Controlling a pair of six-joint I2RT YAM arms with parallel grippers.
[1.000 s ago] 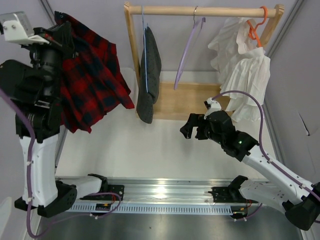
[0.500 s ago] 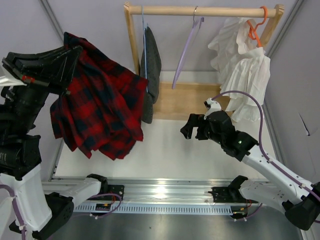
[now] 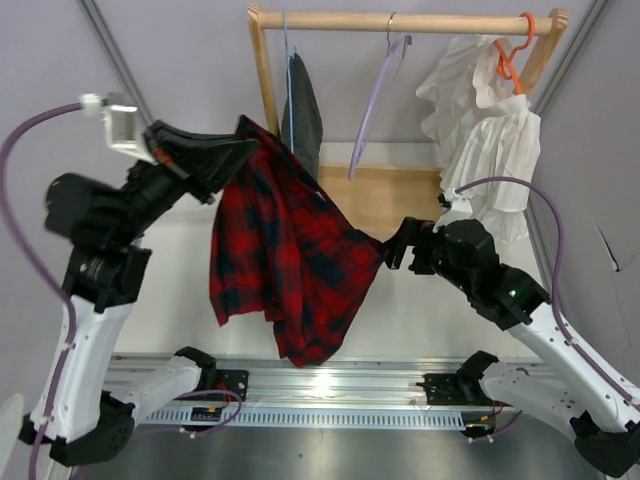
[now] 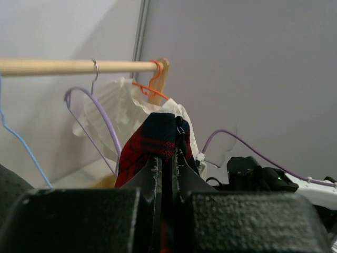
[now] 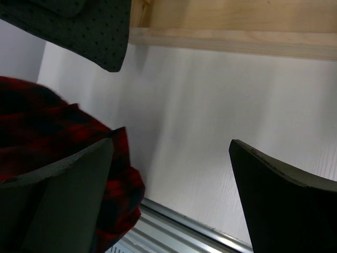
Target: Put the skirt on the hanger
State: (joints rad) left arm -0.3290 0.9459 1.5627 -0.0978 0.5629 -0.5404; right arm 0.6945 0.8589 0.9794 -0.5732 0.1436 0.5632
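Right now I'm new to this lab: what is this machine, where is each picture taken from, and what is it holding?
Two robot arms are bolted to a table. The wide picture looks down from above; the other two come from cameras on each wrist. The left end effector is clamped on a red plaid skirt, held up. The right end effector is open beside its edge. Behind, a wooden rail carries a bare lilac hanger, a grey garment and a white garment.

The skirt (image 3: 285,260) hangs from the left gripper (image 3: 248,148) above the table (image 3: 400,320), in front of the rail (image 3: 420,20), left of the hanger (image 3: 376,105); the right gripper (image 3: 392,246) sits at its right edge.
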